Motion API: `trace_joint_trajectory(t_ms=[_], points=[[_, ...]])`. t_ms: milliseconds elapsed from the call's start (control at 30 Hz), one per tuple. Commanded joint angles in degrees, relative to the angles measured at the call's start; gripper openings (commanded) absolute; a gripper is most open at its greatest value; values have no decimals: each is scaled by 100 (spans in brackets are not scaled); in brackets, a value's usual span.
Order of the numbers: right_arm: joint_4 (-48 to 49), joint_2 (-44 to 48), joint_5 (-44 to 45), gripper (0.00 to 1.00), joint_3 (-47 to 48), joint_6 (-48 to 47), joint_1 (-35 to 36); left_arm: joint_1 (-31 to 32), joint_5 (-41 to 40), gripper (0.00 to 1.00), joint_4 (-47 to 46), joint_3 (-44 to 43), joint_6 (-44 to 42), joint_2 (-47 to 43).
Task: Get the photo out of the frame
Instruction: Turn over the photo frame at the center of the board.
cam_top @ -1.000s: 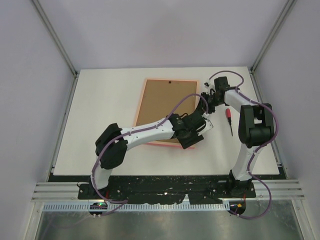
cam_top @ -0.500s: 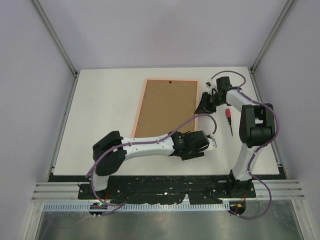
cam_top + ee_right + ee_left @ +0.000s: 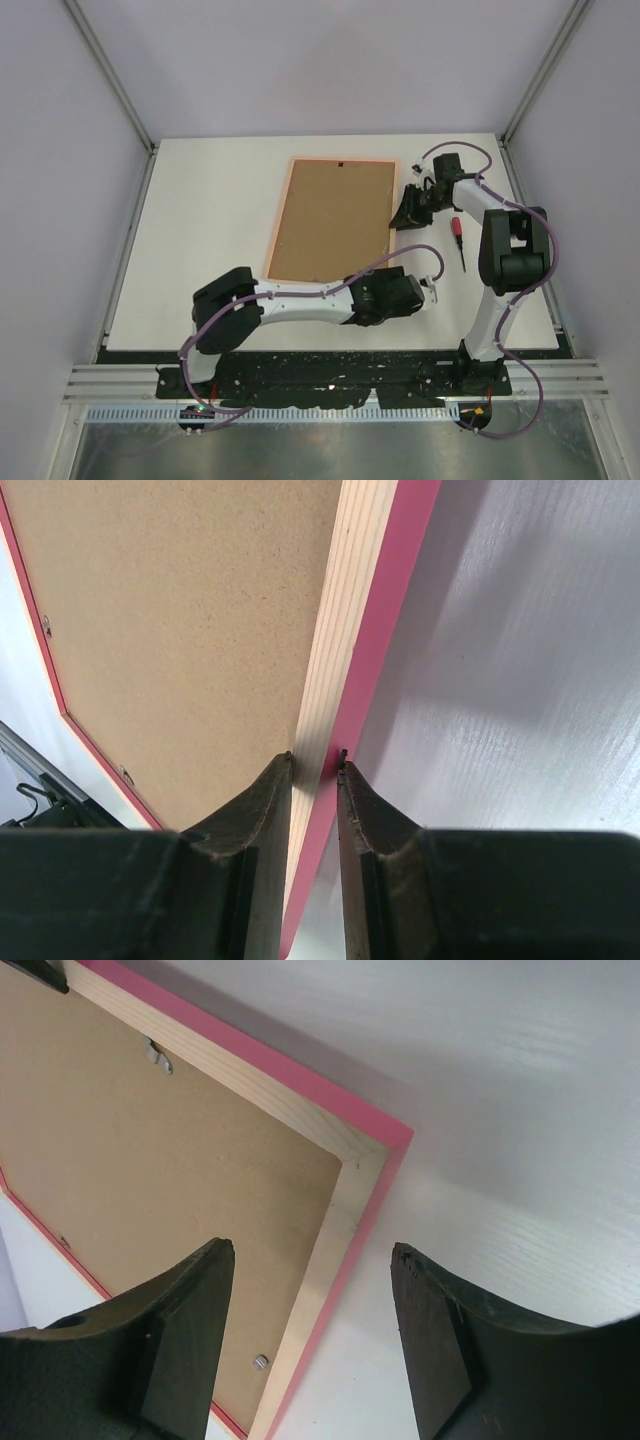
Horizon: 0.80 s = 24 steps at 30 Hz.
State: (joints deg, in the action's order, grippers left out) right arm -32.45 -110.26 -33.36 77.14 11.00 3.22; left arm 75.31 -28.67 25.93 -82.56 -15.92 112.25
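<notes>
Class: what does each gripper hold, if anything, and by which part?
The right gripper pinches the frame by its right side rail; the left gripper holds nothing.

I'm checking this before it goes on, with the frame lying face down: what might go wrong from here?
The right gripper pinches only the frame by its thin rail, so it may slip or drag the frame. The left gripper hangs open over the near corner; coming down, a finger might strike the rail. A metal tab appears to overlap the backing board, so prying could bend it.
</notes>
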Motion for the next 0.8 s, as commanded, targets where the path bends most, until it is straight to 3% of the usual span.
trace_joint_trajectory(t_ms=[0, 767], points=[[-25, 435, -460, 8, 240, -2, -24, 124, -157, 68, -387, 126, -130, 16], [-174, 593, -707, 8, 301, -37, -59, 441, -1483, 65, -1310, 513, -710, 535]])
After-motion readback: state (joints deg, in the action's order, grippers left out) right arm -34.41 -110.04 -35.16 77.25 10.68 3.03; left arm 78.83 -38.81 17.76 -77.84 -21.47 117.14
